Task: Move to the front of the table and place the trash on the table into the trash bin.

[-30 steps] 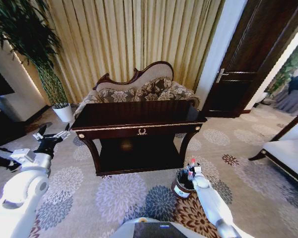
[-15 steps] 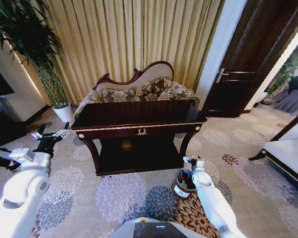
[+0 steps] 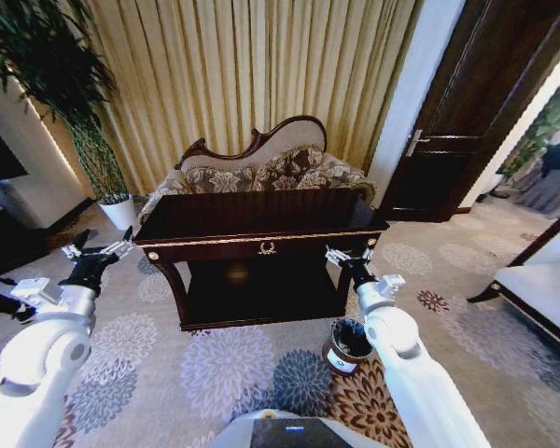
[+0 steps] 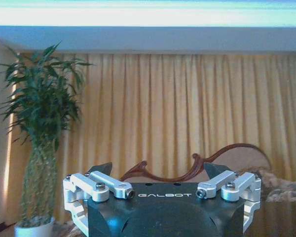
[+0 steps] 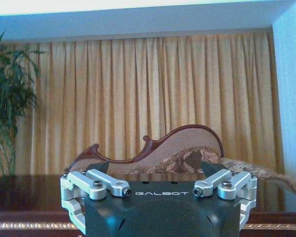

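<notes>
You are facing the console table, whose dark top is lying bare. The right gripper is hovering with fingers spread wide, empty, at the table's right front corner, above the trash bin on the carpet. The left gripper is waiting wide and empty off the table's left end.

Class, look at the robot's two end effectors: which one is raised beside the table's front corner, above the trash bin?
The right end effector, by the table's right front corner, above the trash bin; the left end effector hangs off the table's left end.
</notes>
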Controlling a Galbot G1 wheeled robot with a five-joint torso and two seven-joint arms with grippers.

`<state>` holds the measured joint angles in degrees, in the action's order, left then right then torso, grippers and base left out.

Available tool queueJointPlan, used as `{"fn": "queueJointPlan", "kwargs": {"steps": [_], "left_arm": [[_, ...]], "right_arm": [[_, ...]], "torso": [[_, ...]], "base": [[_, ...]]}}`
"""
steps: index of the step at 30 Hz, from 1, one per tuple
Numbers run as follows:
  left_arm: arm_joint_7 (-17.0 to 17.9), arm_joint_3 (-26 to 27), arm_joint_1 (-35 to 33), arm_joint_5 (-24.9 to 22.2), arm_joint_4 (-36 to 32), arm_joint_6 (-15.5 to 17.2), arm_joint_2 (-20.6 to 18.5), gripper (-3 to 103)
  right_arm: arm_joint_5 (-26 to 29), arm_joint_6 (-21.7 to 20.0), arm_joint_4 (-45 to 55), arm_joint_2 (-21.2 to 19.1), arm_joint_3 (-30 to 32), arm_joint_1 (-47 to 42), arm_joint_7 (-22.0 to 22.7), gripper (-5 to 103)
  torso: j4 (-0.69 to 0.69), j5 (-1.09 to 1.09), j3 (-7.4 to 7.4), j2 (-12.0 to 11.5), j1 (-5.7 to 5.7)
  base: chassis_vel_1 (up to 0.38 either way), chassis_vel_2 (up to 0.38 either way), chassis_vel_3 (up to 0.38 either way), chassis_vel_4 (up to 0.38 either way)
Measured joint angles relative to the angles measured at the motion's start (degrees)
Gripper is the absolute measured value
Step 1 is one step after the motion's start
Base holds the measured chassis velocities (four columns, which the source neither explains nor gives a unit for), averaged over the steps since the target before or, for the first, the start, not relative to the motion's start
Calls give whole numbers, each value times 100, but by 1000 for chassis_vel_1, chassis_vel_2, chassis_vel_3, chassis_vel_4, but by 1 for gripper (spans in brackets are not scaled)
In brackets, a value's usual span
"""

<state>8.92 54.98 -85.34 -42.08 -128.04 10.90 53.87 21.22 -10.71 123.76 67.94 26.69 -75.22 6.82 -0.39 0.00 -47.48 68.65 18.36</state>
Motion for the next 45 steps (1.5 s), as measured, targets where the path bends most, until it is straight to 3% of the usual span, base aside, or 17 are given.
{"fn": "queueJointPlan", "kwargs": {"steps": [21, 45], "left_arm": [[-120, -82, 40, -6, 12, -16, -155, 100], [-245, -106, 6, 17, 6, -43, -133, 100]], "right_arm": [[-294, -36, -109, 88, 143, -75, -2, 100], [-408, 20, -322, 200, 253, -45, -2, 100]], "torso": [[1, -1, -1, -2, 1], [1, 0, -1, -1, 1]], "base": [[10, -11, -13, 11], [148, -142, -149, 146]]}}
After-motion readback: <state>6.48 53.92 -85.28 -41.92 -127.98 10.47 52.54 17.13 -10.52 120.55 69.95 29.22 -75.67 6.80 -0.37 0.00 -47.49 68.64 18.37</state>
